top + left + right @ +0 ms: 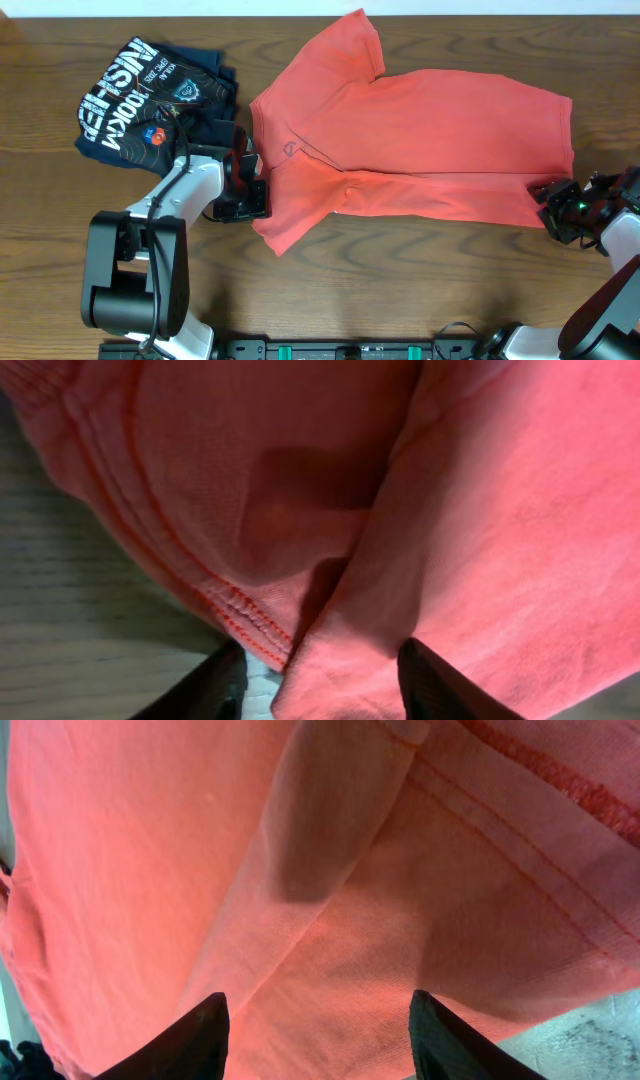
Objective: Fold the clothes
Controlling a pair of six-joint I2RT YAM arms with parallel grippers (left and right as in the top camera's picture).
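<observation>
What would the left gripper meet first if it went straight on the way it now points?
The T-shirt: its cloth sits right between the fingers of the left gripper, so it would press into those folds at once, though the depth is hard to judge.

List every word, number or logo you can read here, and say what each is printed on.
"NISHER": large white block letters, partly folded away, on the dark navy folded shirt; the reading is uncertain.
Second white row, small print and colourful logos on that shirt: too blurred to read.
Orange-red short-sleeved T-shirt: no lettering shows in any view.
</observation>
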